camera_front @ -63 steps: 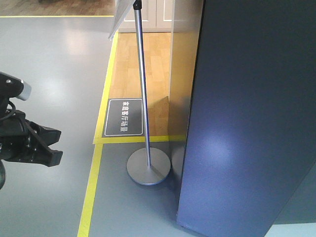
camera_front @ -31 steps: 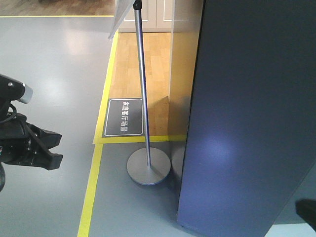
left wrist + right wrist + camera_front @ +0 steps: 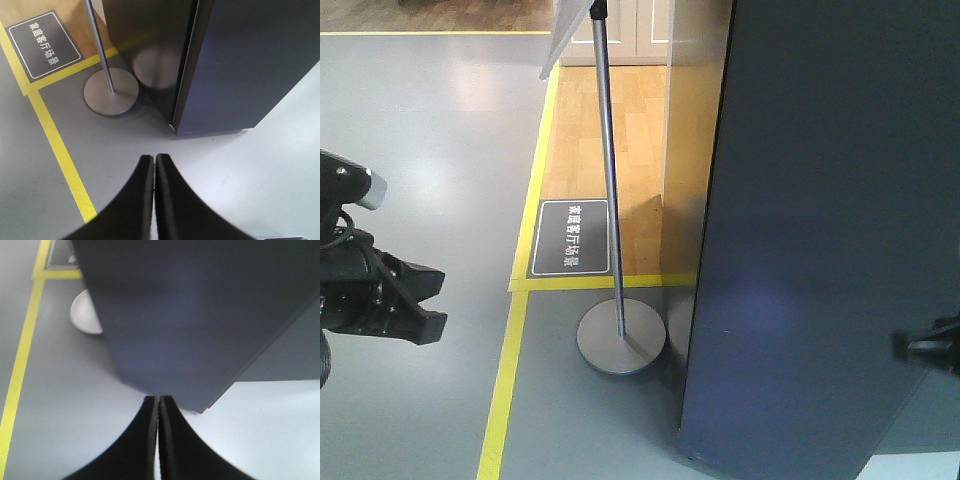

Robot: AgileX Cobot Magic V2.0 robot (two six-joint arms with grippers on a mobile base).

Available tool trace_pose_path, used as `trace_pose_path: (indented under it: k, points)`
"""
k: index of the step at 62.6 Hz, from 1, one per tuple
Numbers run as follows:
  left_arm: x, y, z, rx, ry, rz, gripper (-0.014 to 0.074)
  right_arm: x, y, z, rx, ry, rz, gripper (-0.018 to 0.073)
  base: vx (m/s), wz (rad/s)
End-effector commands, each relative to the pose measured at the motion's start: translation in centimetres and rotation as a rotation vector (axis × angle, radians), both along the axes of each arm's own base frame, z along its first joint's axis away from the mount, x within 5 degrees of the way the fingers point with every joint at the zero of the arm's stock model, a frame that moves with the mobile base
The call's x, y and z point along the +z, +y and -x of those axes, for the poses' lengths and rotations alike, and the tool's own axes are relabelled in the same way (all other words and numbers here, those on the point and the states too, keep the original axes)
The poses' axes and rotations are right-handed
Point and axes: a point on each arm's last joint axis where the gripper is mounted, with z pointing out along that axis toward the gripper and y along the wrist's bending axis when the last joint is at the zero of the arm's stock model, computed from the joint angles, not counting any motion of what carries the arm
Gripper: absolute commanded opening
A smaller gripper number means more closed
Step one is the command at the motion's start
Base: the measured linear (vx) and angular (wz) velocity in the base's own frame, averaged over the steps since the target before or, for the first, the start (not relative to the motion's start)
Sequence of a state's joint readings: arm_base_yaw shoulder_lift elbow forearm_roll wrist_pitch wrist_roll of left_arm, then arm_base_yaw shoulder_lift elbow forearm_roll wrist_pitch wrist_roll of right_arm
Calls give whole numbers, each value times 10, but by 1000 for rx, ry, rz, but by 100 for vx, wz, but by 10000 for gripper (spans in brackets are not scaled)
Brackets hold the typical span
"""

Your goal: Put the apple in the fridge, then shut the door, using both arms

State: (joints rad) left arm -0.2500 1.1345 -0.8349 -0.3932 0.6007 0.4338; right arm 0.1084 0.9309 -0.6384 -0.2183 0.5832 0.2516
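The dark grey fridge [image 3: 820, 240] fills the right half of the front-facing view, its plain outer face turned to the camera, and no white interior shows in any view; in the left wrist view a dark vertical seam runs down its near corner between two grey faces, which looks like the door [image 3: 250, 65] lying nearly shut against the body, though the exact gap cannot be told. The apple appears in none of the pictures. The left gripper [image 3: 154, 161] sits at the bottom centre of its wrist view with both black fingers pressed together and nothing between them — it hangs over grey floor [image 3: 125, 145], apart from the fridge's bottom corner. The right gripper [image 3: 158, 400] is likewise closed and empty, its fingertips just at the lower edge of the grey face in the right wrist view; contact cannot be confirmed. In the front view the left arm [image 3: 375, 290] shows at the left edge and a dark piece of the right arm [image 3: 930, 345] at the right edge, in front of the fridge. A metal sign stand [image 3: 620, 335] rests on its round base left of the fridge, beside yellow floor tape [image 3: 505, 390] and a dark floor placard [image 3: 570, 238].
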Motion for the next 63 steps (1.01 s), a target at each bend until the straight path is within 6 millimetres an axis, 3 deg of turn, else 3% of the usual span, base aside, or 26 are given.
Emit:
trace_pose_path:
  k: [1,10,25,40,63]
  points:
    - [17,1,-1,23,-86,39,-6,18,-15,-14,-61,-160,-23,-3,0,0]
    - [17,1,-1,23,-86,39,-6,23,-36,-24,-132,-252,-7,-3,0,0]
    - [17,1,-1,23,-86,39,-6,49,-55,-45,-171,-380,48,-3,0,0]
    - [17,1,-1,24,-86,39,-6,67,-63,-88,-150,-472,69,-3,0,0]
    - [17,1,-1,24,-86,39,-6,74,-75,-157,-117,-544,104,-3,0,0]
